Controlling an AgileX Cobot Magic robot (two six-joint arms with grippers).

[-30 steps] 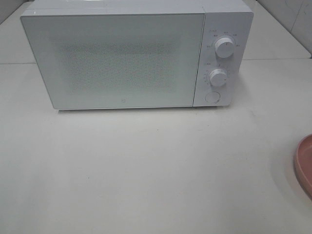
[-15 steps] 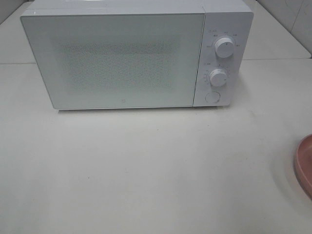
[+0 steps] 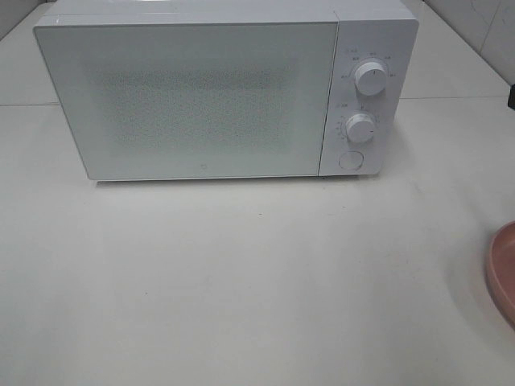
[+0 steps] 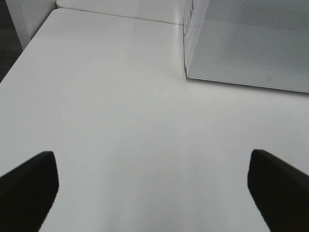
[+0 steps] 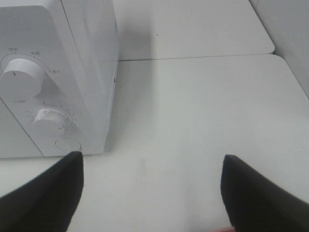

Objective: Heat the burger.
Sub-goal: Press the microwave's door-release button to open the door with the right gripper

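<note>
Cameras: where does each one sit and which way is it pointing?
Exterior high: high in front, looking down on the shut microwave; pink plate rim at right; no arm clearly visible.
Left wrist: on the left arm, facing the microwave's left front corner; open left fingers show.
Right wrist: on the right arm, facing its knobs; open right fingers show.
Shared: all three see the microwave.

The left gripper hangs over the white table, its two dark fingers spread wide apart. The microwave stands ahead on the table, showing its dotted door.
</note>
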